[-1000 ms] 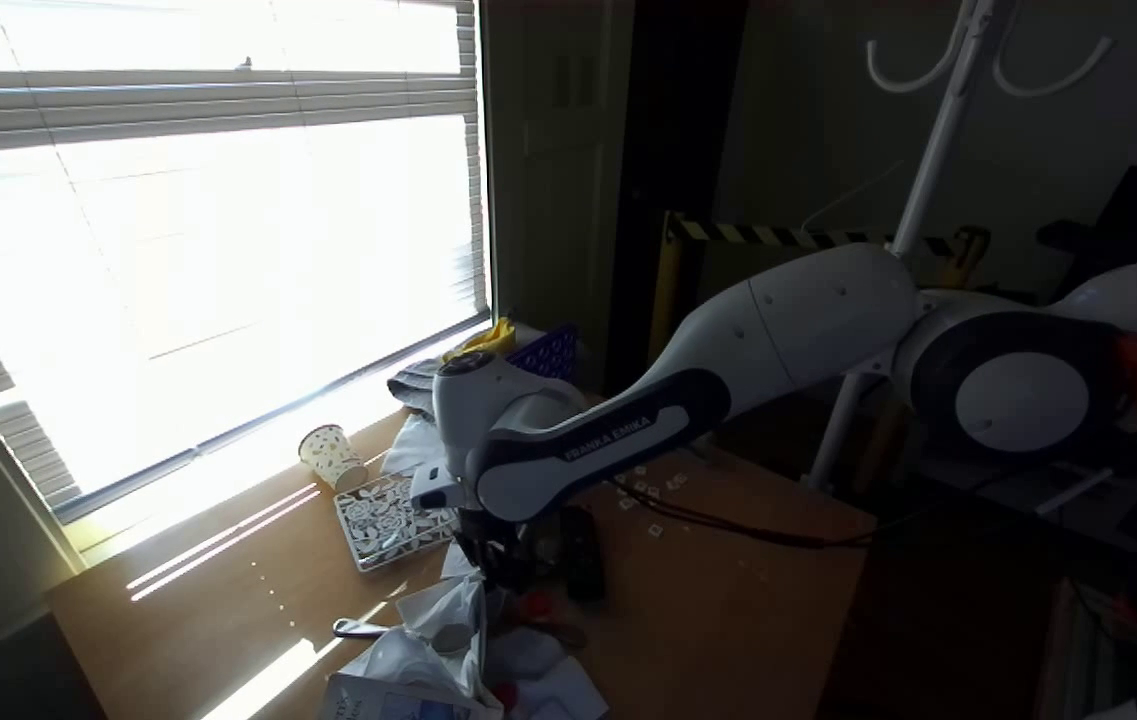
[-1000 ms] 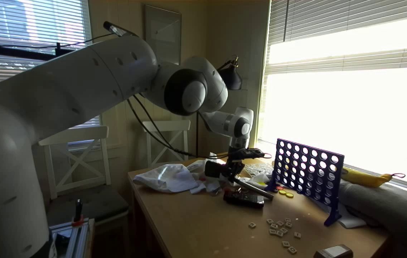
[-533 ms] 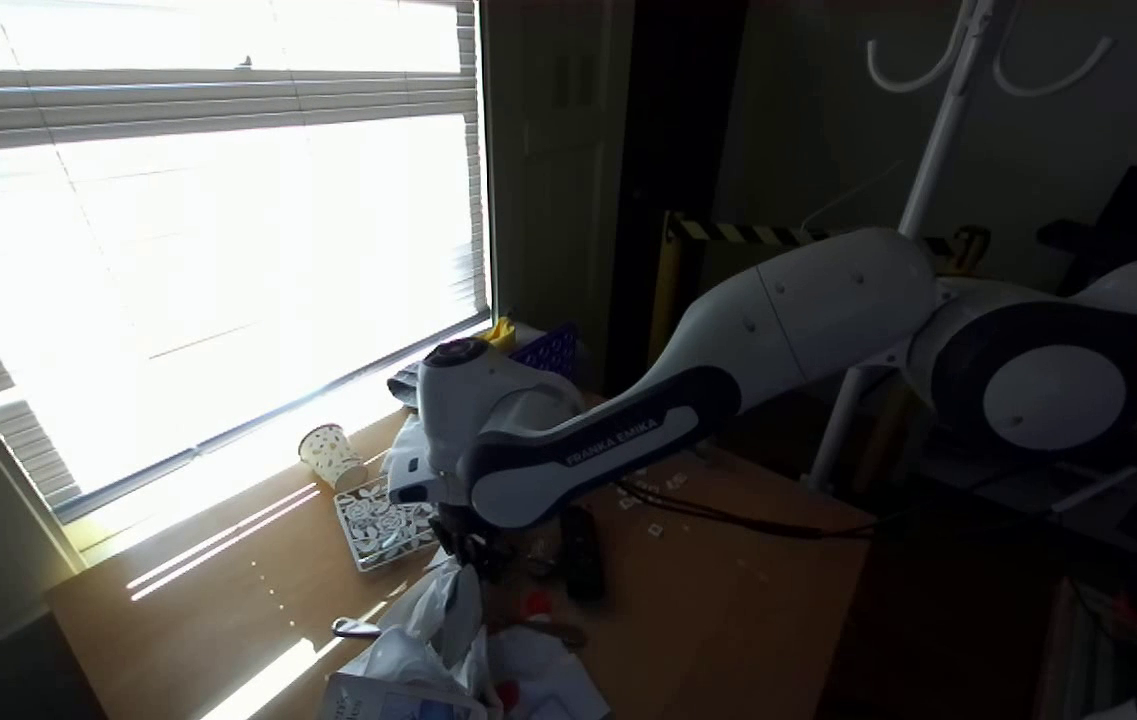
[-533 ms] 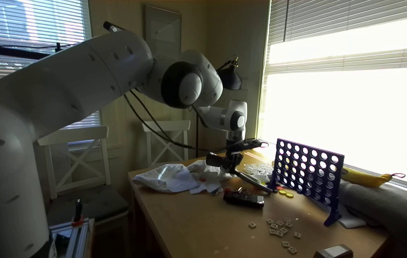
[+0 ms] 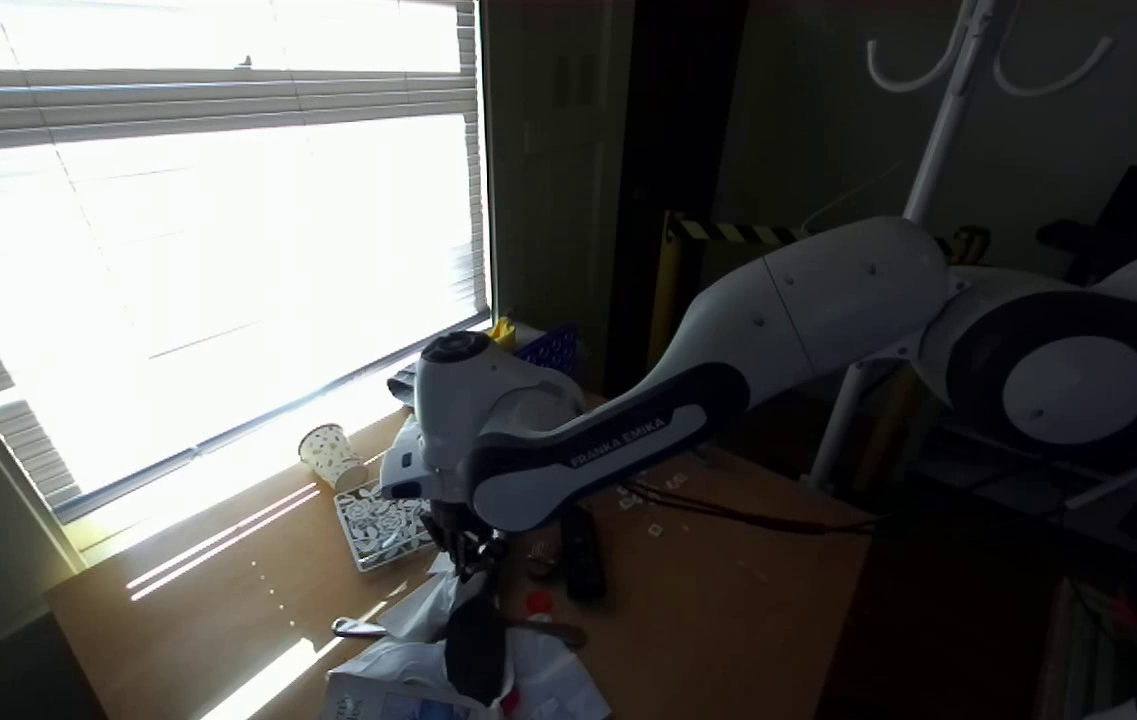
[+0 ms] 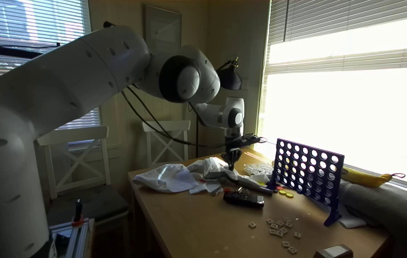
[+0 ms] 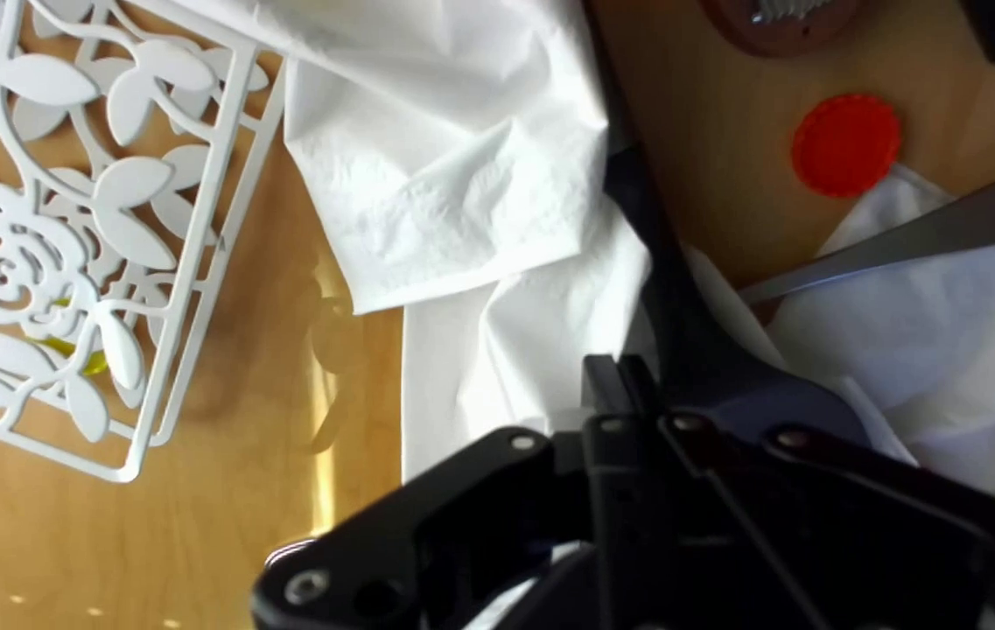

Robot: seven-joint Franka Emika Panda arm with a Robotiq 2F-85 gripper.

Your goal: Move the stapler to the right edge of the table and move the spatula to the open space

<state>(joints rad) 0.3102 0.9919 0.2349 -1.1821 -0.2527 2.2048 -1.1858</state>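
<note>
The dark spatula lies with its wide black head on white cloth, and its grey handle (image 6: 251, 185) points toward the blue grid in an exterior view. The head also shows in an exterior view (image 5: 476, 645) and right of the fingertips in the wrist view (image 7: 698, 332). My gripper (image 7: 622, 357) is shut, its tips nearly together with nothing visible between them. In an exterior view the gripper (image 6: 231, 167) points down just above the spatula's neck. The brown table (image 6: 196, 222) bears everything. I cannot make out the stapler for certain; a dark block with a pale top (image 6: 333, 251) lies at the near table edge.
White cloth (image 6: 167, 177) is heaped at the table's side. A black remote (image 6: 243, 199), loose letter tiles (image 6: 278, 229) and an upright blue grid (image 6: 309, 172) stand nearby. A white lattice tray (image 7: 112, 245), red disc (image 7: 845, 144), knife (image 7: 917, 236) and paper cup (image 5: 330, 455) surround it.
The spatula hung tilted at the gripper with its head raised; now its head has dropped onto the white cloth. The arm has moved up slightly and away from the remote.
</note>
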